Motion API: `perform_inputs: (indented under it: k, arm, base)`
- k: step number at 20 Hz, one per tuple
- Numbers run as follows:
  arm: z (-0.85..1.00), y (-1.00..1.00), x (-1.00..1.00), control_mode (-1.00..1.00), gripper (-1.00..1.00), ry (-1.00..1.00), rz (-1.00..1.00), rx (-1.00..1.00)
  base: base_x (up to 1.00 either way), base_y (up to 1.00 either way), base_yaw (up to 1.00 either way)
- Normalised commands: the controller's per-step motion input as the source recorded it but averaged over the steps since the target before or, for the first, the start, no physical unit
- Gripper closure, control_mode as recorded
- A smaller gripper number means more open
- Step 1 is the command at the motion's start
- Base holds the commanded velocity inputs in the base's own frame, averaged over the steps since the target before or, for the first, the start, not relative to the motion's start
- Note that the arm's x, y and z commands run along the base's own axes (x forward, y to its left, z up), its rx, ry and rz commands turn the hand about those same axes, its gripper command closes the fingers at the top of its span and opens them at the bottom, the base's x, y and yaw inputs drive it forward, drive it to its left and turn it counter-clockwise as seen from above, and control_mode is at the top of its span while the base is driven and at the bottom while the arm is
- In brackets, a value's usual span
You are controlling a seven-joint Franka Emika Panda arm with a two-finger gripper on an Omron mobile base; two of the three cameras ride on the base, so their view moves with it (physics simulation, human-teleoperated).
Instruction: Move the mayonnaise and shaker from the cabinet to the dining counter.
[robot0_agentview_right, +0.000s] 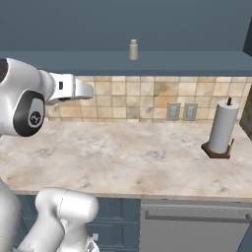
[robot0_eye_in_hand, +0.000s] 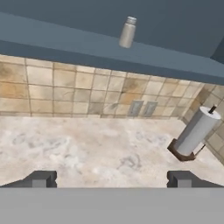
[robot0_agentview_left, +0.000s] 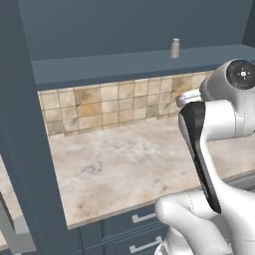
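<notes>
The shaker (robot0_agentview_left: 175, 48) (robot0_agentview_right: 133, 49) (robot0_eye_in_hand: 127, 32), a small pale grey cylinder, stands upright on the floor of the open dark blue-grey cabinet (robot0_agentview_left: 124, 63) (robot0_agentview_right: 187, 61) (robot0_eye_in_hand: 61, 46). My gripper (robot0_eye_in_hand: 111, 179) is open, its two dark fingertips (robot0_eye_in_hand: 41, 178) far apart with nothing between them. It hangs over the tiled-back counter, below the cabinet and well short of the shaker. The hand (robot0_agentview_right: 74, 88) points toward the tile wall. The mayonnaise and the dining counter are out of view.
A marble-look counter (robot0_agentview_left: 119, 164) (robot0_agentview_right: 138, 157) runs under the cabinet, backed by tan tiles. A paper towel roll (robot0_agentview_right: 222, 129) (robot0_eye_in_hand: 194, 131) stands at its right, with wall outlets (robot0_agentview_right: 181, 111) (robot0_eye_in_hand: 143, 108) nearby. A tall dark blue-grey panel stands at the left.
</notes>
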Motion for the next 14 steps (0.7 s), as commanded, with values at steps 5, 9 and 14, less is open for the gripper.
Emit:
perform_inputs:
  k: [5,9,14]
  arm:
    - [0.00,-0.32,-0.10,-1.00,-1.00,-0.24,-0.08,0.00]
    - [0.11,-0.35,-0.01,-1.00,-1.00,-0.32,-0.04,0.09]
    - [0.41,-0.30,0.00,-1.00,-1.00,-0.06,-0.03,0.13]
  base:
    - [0.00,0.00,0.00]
    - [0.00,0.00,0.00]
    - [0.00,0.00,0.00]
